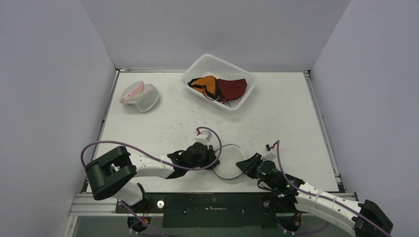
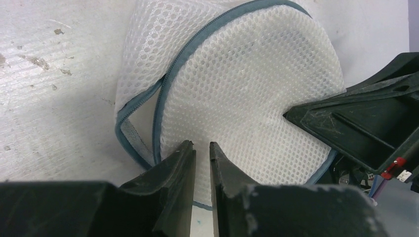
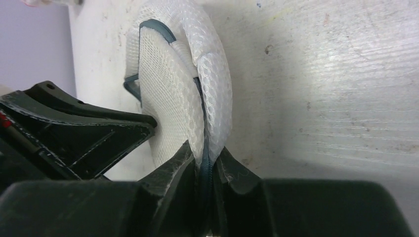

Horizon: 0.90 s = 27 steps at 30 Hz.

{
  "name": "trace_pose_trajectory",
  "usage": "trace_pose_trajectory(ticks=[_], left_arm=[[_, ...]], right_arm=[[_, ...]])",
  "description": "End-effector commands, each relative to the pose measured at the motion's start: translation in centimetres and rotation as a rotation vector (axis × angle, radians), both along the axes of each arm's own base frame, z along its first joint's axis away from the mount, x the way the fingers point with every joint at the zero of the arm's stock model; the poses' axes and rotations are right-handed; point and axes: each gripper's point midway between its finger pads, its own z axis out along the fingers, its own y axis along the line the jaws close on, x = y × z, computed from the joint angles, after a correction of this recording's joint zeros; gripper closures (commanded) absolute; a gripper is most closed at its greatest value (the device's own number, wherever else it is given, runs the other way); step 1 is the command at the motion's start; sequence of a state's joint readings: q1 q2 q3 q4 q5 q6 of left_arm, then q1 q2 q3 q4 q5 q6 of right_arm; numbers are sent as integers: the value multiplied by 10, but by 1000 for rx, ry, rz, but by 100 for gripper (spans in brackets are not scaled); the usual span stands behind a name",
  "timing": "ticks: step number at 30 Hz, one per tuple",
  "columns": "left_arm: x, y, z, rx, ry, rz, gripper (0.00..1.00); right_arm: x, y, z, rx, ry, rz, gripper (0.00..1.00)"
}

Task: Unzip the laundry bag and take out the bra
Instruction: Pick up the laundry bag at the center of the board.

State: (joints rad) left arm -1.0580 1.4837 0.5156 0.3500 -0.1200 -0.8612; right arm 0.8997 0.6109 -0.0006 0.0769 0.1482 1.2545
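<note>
Right gripper [image 3: 202, 154] jaws are closed on the rim of the bag [image 2: 247, 89], with its grey-blue zip [image 2: 168, 84] running between the fingertips. Left gripper [image 2: 200, 148] jaws are nearly together, with only a thin slit between them, and they hold nothing, with the white mesh lying beyond their tips. The bag is round, made of white honeycomb mesh edged in grey-blue. It sits on the table [image 1: 168, 123] between the two grippers. What is inside it cannot be made out. Well beyond the bag, a white basket [image 1: 196, 66] holds an orange garment [image 1: 207, 84] and a dark red garment [image 1: 233, 88]. Beyond the bag and to its left lies a pink-edged bag [image 1: 141, 97].
</note>
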Motion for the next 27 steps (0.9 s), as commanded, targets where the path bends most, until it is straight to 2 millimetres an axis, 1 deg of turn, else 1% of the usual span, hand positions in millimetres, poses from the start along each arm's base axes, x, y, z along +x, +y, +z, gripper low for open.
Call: trace_pose_trajectory(ticks=[1,2,5,7,9,10,12,15,16,17,18,19,21,23,25,26,27], left_arm=[[4,-14,42,-91,-43,-9,82],[4,-13,49,-103,-47,-3,81],[3,-4,73,-132,-61,22,74],[2,5,90,-139,-74,43,68],[3,16,113,-165,-106,72,64],[4,23,122,-171,-121,91,62],[4,44,133,-160,-131,146,55],[5,73,155,-207,-157,239,51],[3,82,166,-245,-173,264,50],[3,90,169,-262,-180,283,49],[2,97,174,-288,-193,299,49],[2,104,176,-304,-204,318,48],[1,115,176,-327,-211,353,46],[1,122,172,-336,-208,375,45],[-1,124,169,-335,-204,376,45],[-2,124,168,-331,-202,373,45],[-2,124,166,-324,-200,370,45]], right_arm=[[5,-2,15,4,-53,-14,94],[4,-4,18,-5,-52,-14,95],[8,-10,37,-20,-79,-38,95],[12,-18,54,-48,-109,-63,95],[18,-28,74,-86,-148,-102,95],[22,-34,85,-108,-171,-125,95],[29,-47,107,-159,-209,-174,95],[42,-64,136,-252,-249,-256,95],[47,-70,144,-293,-261,-282,95],[52,-76,152,-333,-274,-311,95],[60,-81,164,-371,-290,-343,95],[68,-87,173,-409,-301,-378,95],[88,-95,185,-465,-305,-417,95],[115,-103,191,-462,-286,-438,95],[145,-118,195,-400,-269,-471,95],[161,-140,196,-370,-260,-534,95],[173,-152,195,-338,-253,-567,95]])
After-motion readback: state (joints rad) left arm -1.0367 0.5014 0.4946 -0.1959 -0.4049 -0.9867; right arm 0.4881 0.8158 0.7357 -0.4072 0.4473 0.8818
